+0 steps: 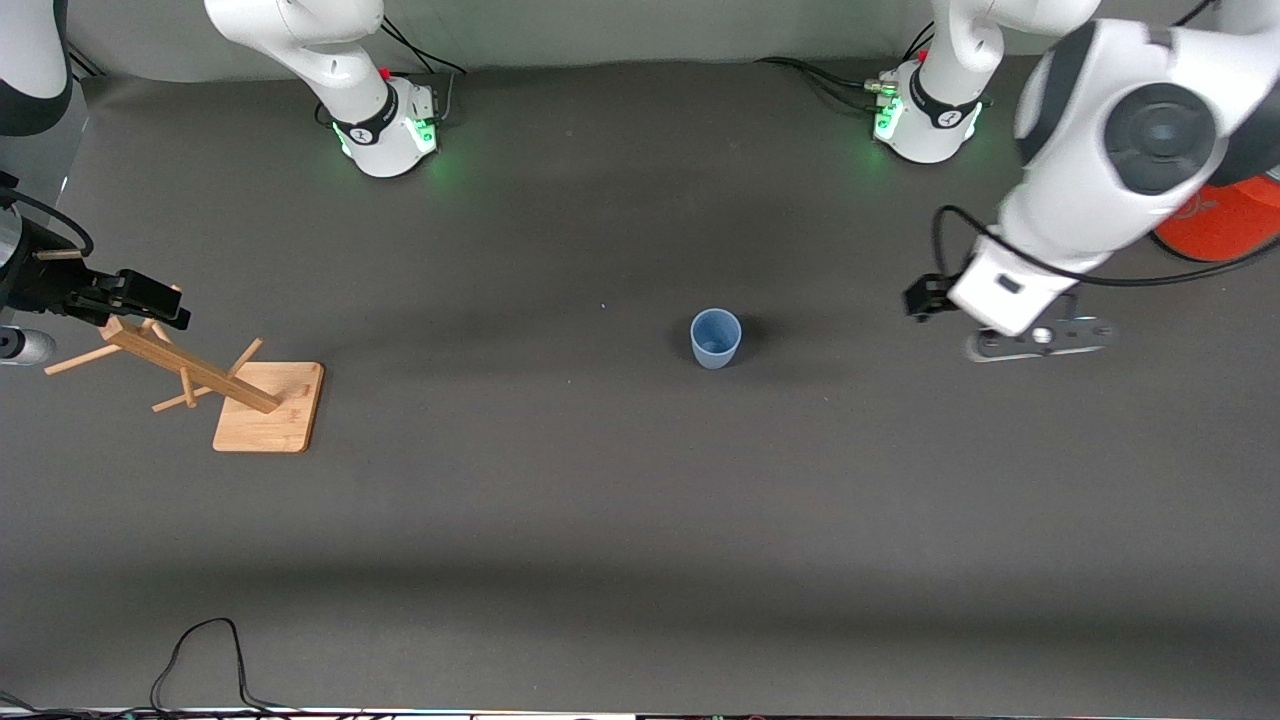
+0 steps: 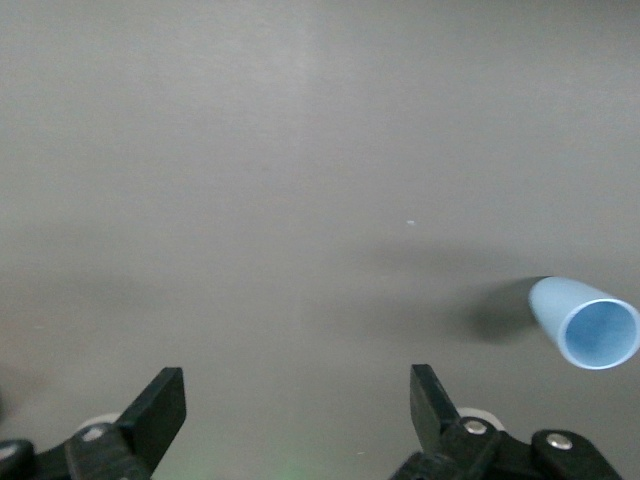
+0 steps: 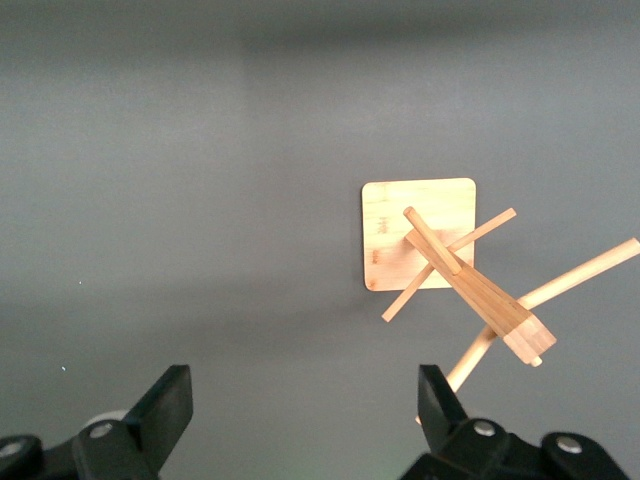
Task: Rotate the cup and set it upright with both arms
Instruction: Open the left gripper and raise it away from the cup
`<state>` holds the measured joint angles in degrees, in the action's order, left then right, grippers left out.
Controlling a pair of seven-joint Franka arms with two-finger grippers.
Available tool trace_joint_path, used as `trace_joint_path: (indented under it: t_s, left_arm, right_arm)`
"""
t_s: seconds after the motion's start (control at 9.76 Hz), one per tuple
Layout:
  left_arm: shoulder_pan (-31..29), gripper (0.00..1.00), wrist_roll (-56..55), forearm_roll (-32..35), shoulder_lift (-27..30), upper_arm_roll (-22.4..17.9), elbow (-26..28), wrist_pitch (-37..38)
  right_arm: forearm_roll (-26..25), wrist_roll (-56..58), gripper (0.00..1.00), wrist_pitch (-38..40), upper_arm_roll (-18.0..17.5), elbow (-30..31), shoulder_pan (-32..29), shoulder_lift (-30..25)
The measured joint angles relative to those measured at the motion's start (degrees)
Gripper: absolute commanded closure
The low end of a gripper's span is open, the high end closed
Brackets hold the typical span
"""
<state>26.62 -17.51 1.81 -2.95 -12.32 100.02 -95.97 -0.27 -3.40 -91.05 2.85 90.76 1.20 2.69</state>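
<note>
Cup (image 1: 716,338) is seen upright on the counter (image 1: 600,500), outside the wide-parted jaws of the left gripper (image 2: 297,400). Right gripper (image 3: 305,405), jaws equally wide, hangs over the wooden mug tree (image 1: 190,372). Light, stiff, slippery plastic is judged (rim probably flexes); mid-wall grasp is advised.

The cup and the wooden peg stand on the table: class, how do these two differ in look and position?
The cup is pale blue, plain and small; the wooden peg stand is tan, larger, with a post and pegs on a square base. The cup sits mid-table with no gripper over it; the stand is toward the right arm's end, under the right gripper, fingers open. Both rest upright on the dark table.
</note>
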Motion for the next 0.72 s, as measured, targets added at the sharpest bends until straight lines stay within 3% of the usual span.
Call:
trace_joint_path:
  t_s: [0.41, 0.72]
  left_arm:
    - [-7.8, 0.00, 10.1, 0.9, 2.1, -0.2, -2.5, 2.4]
    - [-9.7, 0.00, 11.5, 0.8, 2.1, -0.2, -9.2, 11.5]
  right_arm:
    - [-0.5, 2.4, 0.00, 0.0, 0.0, 0.0, 0.1, 0.0]
    - [-0.6, 3.1, 0.00, 0.0, 0.0, 0.0, 0.1, 0.0]
